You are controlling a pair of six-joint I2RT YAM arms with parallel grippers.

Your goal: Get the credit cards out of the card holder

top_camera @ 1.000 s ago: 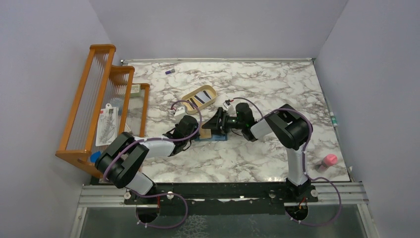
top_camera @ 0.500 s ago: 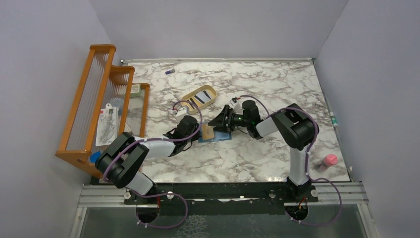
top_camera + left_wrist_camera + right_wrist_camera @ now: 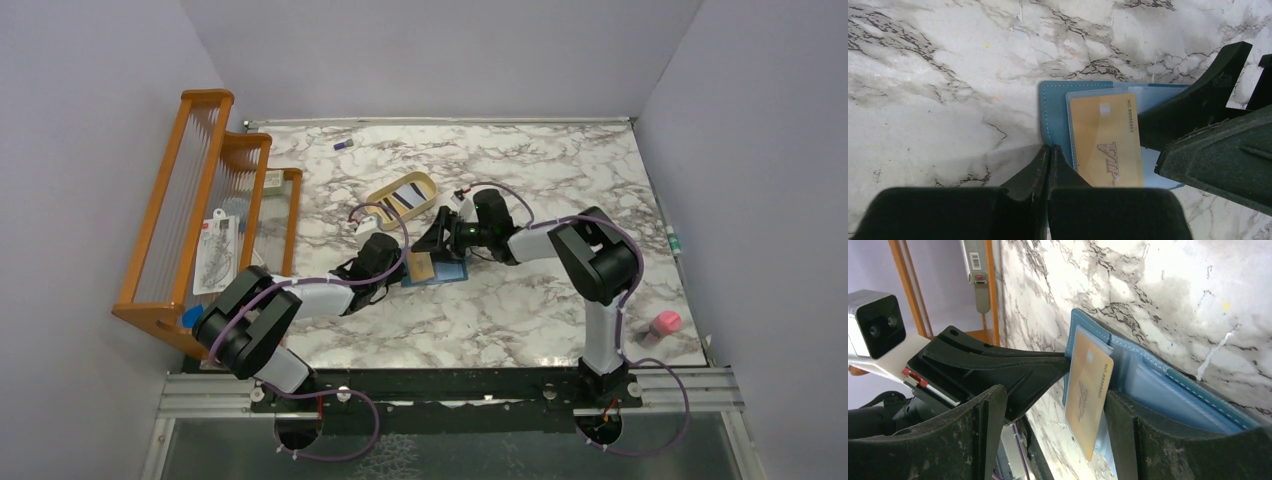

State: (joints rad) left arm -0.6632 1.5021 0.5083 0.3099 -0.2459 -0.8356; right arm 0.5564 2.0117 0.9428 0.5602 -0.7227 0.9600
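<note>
The teal-blue card holder [image 3: 450, 271] lies open on the marble table, and it also shows in the left wrist view [image 3: 1054, 115] and the right wrist view [image 3: 1168, 390]. A tan credit card [image 3: 419, 266] marked VIP sticks partly out of its pale inner pocket [image 3: 1105, 140] [image 3: 1088, 390]. My left gripper [image 3: 397, 272] is shut, its tips [image 3: 1049, 150] resting on the holder's left edge. My right gripper [image 3: 440, 240] [image 3: 1055, 405] is open, with the tan card between its two fingers; one finger [image 3: 1128, 430] lies against the pocket side.
A tan oval tray [image 3: 372, 198] holding striped cards stands just behind the holder. An orange wooden rack [image 3: 200, 200] stands along the left edge. A small purple item [image 3: 343, 145] lies at the back and a pink object [image 3: 664, 323] at the near right.
The tan card still shows at the same spot on the holder. My right gripper pulled back right, then swung back left. The left gripper stayed put.
</note>
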